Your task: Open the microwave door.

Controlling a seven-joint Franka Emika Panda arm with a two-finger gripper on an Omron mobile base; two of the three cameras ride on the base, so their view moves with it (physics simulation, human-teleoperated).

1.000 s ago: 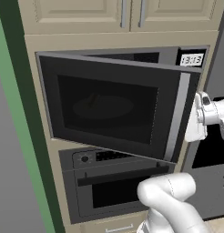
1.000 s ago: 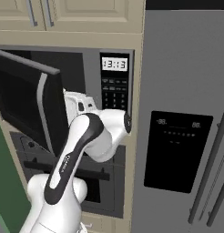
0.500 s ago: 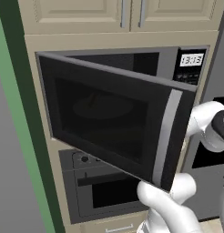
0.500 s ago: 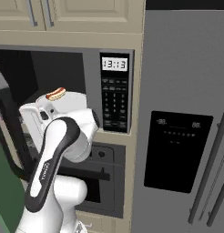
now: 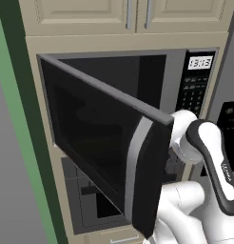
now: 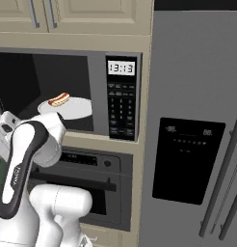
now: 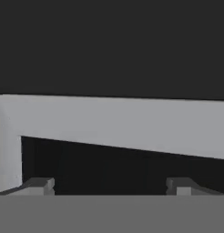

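The microwave door (image 5: 104,143) stands swung well out to the left, but the opening looks only about half done; much more swing remains. The gripper (image 7: 109,184) sits close against its inner face, fingers spread, pinching nothing. Inside the microwave (image 6: 98,91) a hot dog (image 6: 59,100) rests on a plate (image 6: 74,108). An oven (image 6: 91,193) sits below, a fridge (image 6: 197,144) on the right.

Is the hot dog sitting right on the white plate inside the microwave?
Touching. In the right base view, the small red-and-tan hot dog lies directly on the round white plate inside the wide dark grey microwave, with no gap.
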